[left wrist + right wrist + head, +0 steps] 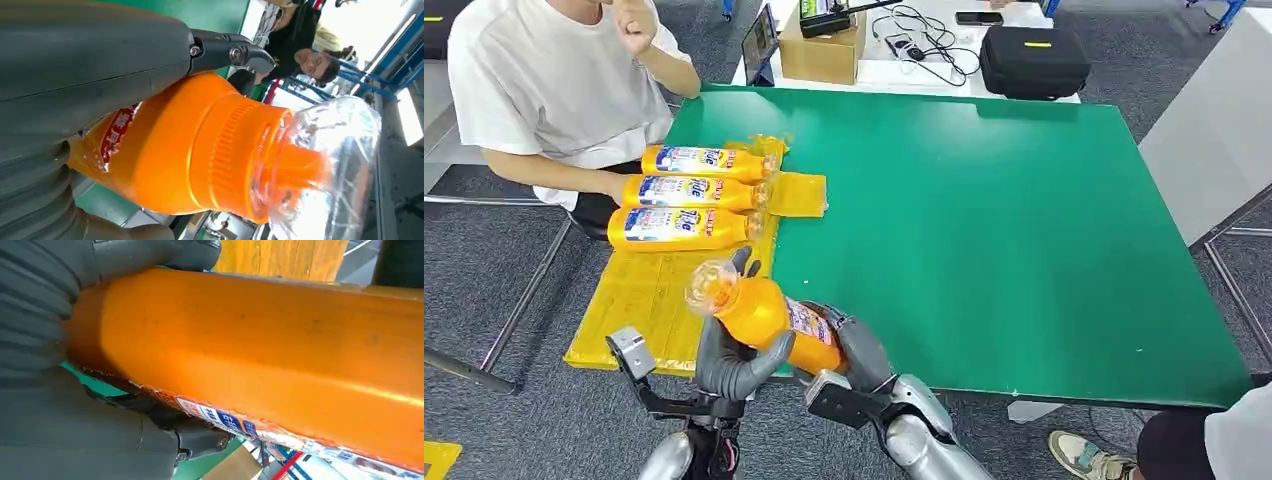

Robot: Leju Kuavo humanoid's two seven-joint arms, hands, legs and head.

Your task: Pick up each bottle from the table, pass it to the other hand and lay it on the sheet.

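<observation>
While both hands met over the near edge of the green table point(1024, 250), an orange detergent bottle point(769, 318) with a clear cap hung between them, tilted cap-up toward the yellow sheet point(644, 300). The left hand point(729, 360) held its fingers open around the bottle's shoulder; the right hand point(854, 350) gripped the base, apparently firmly. Three matching bottles point(689, 193) lay side by side on the sheet, beside a seated person point(554, 80).

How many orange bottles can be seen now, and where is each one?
4. Three lie side by side on the yellow sheet: far bottle, middle bottle, near bottle. The held bottle is between both hands.
</observation>
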